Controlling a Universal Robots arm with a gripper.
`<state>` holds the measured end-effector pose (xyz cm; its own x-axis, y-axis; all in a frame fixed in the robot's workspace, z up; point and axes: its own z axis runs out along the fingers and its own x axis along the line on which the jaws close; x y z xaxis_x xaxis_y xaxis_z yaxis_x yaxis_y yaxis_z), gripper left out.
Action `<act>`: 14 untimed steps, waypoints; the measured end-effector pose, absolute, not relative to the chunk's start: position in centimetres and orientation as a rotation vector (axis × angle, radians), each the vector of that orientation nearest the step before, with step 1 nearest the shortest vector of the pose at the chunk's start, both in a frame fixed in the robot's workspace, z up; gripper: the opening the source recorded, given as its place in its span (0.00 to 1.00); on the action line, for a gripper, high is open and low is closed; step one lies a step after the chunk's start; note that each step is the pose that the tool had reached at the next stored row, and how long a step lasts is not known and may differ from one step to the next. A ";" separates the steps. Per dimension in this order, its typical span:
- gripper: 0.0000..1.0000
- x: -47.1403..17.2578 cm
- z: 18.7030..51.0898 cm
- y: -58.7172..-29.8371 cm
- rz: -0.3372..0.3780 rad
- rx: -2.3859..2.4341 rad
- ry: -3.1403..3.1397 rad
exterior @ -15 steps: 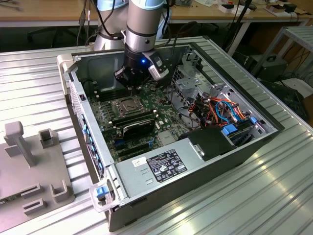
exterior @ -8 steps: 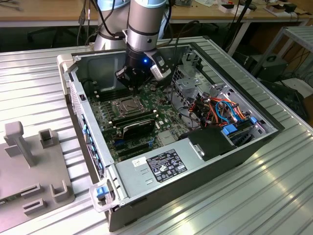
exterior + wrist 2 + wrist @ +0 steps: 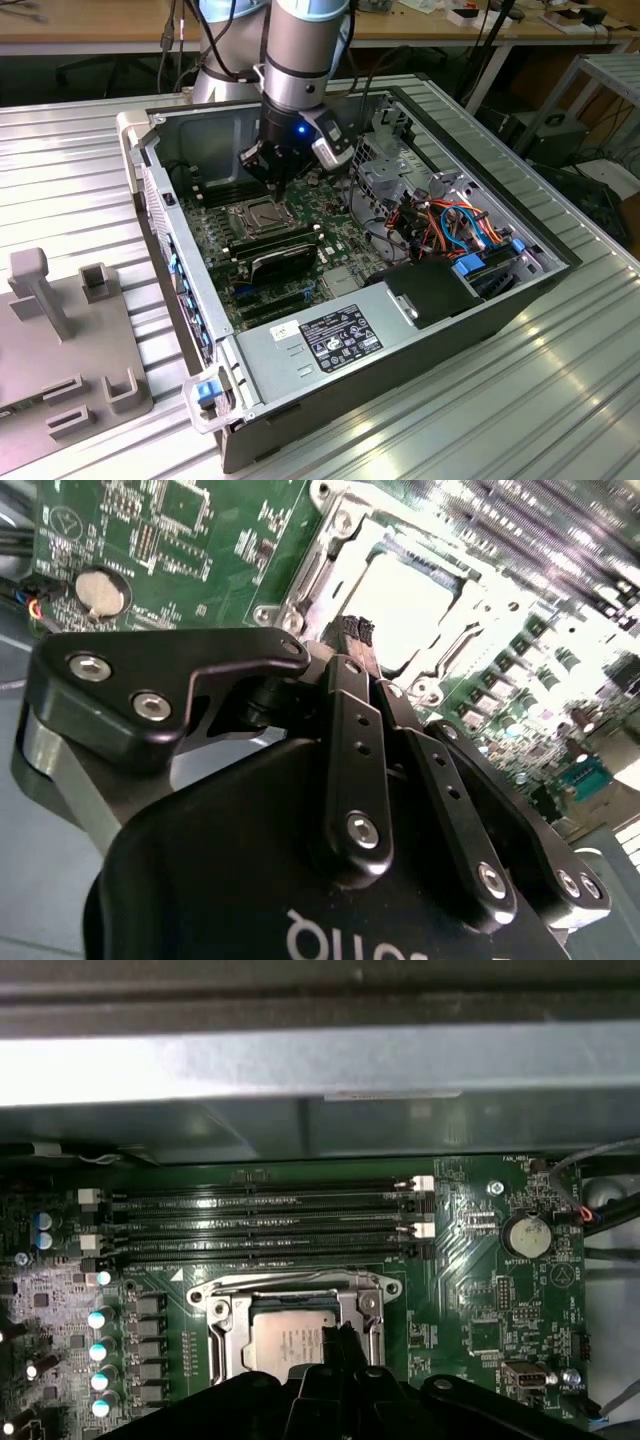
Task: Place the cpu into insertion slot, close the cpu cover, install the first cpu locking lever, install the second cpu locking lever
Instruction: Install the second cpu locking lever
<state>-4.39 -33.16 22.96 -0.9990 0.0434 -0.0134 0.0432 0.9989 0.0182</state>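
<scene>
The claw (image 3: 362,632) hung clenched, empty, above the cpu (image 3: 285,1342) — already seated beneath the cpu cover (image 3: 225,1322).

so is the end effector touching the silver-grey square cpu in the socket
Cannot tell. In the second wrist view the end effector tips overlap the edge of the silver-grey square cpu, with no plain gap or contact; the first wrist view also shows only overlap.

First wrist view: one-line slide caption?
Pincer shut, poised over the cpu seated under its cpu cover, below the memory slots.
</scene>
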 end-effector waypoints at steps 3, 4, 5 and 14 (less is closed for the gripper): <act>0.11 -4.3 23.0 -33.4 0.025 0.068 3.127; 0.11 -4.1 23.0 -33.4 0.023 0.068 3.127; 0.11 -3.9 22.9 -33.4 0.021 0.068 3.127; 0.11 -3.5 22.7 -33.4 0.019 0.068 3.127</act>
